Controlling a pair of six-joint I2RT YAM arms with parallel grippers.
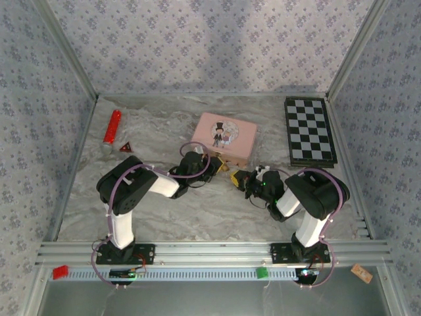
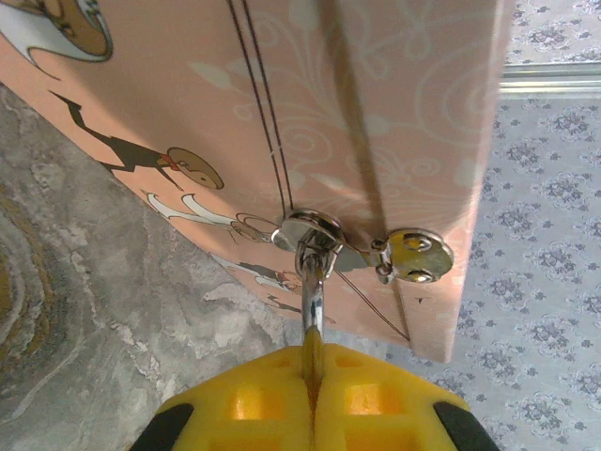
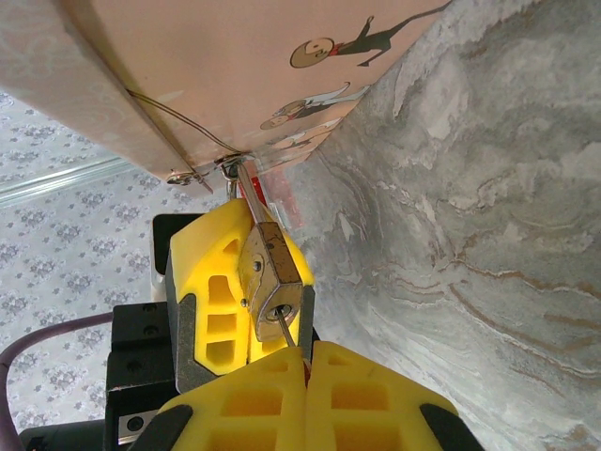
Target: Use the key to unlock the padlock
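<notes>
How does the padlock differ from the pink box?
The padlock is tiny and brass-coloured; the pink box is larger, with a cartoon. The padlock is gripped by the left tool, the key in it; the box rests ungripped on the table. They meet at the hasp.

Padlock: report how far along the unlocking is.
Done: the left hand grips the padlock, and the key sits in its keyhole. In hand: the right hand pinches the key, ready to turn. Left: the shackle looks closed, threaded through the clasp of the pink box; turn and pull it free.
</notes>
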